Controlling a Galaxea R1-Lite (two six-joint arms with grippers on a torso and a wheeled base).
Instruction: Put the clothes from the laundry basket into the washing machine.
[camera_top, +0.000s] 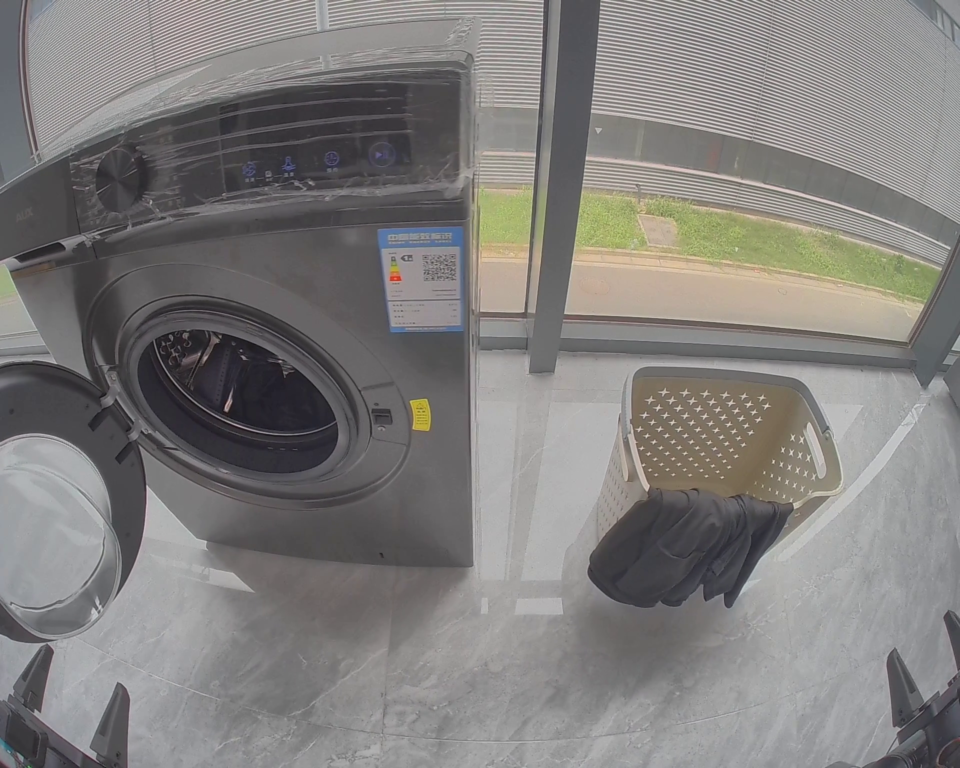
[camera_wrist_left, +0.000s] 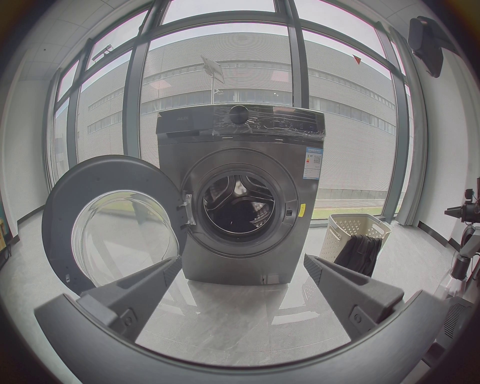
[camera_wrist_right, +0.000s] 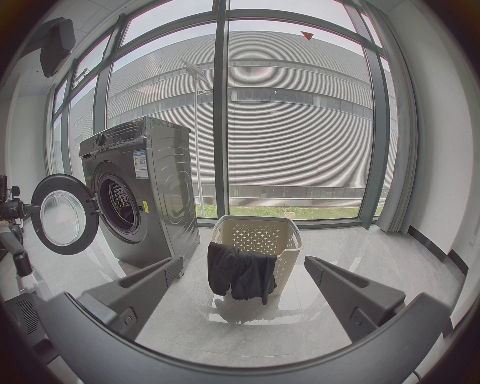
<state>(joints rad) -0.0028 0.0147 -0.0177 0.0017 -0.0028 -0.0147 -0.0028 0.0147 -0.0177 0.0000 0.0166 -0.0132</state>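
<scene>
Our left gripper (camera_top: 77, 692) is spread wide and holds nothing. Ahead of it, the door (camera_top: 60, 530) of the washing machine (camera_top: 300, 250) stands swung open, so loading is possible. Something dark lies in the drum, but we cannot tell if it is cloth. Further right, the laundry basket (camera_top: 722, 378) carries a dark garment (camera_top: 680, 545) over its near rim, well ahead of our right gripper (camera_top: 922, 648), also wide and empty. The garment's long axis follows that rim and its ends point down. We judge that picking it up remains to be done.
</scene>
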